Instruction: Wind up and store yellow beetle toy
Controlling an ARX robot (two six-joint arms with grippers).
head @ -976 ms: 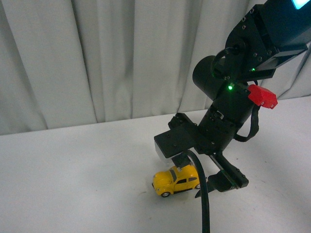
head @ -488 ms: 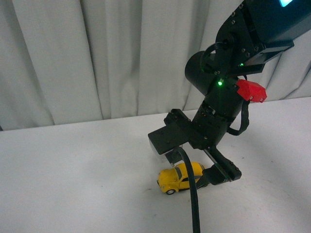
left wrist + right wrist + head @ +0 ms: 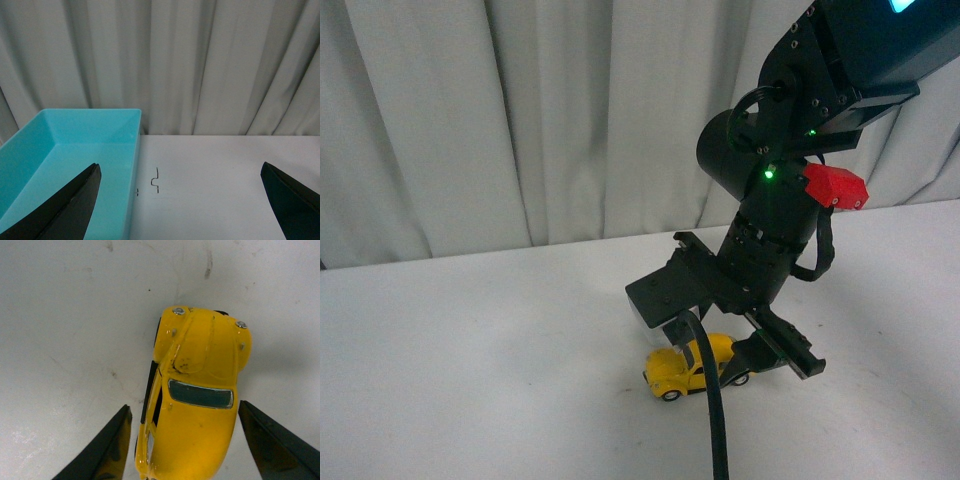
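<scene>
Right gripper (image 3: pixel 183 405), seen from its wrist camera: the two dark, tapered fingers (image 3: pixel 102 452) stand apart, one on each side of the yellow beetle toy (image 3: pixel 200 365), with a thin strip of table showing between each finger and the car body; nothing is clamped. The toy rests on its wheels on the white table (image 3: pixel 470 350), in the front view just below the right arm's wrist block and right of centre. Its shell is rounded and glossy, with dark scuffs on the bonnet, two small chrome headlamps and a dark windscreen edged in silver. The table surface is matte white with faint grey smudges. In the front view a black cable (image 3: pixel 716 420) hangs in front of the toy, and the black right arm above carries a red block (image 3: pixel 835 187) and small green lights. Left gripper (image 3: pixel 180 166), seen from its wrist camera: its dark wedge-shaped fingers (image 3: pixel 65 210) are spread wide and hold nothing. Beyond them a turquoise bin (image 3: pixel 120 150) sits on the table, rectangular and straight-walled; the visible part of its interior shows only smooth wall and floor. Just beside it are small dark marks (image 3: pixel 156 180) on the tabletop. A pale grey pleated curtain (image 3: pixel 200 65) closes the background.
</scene>
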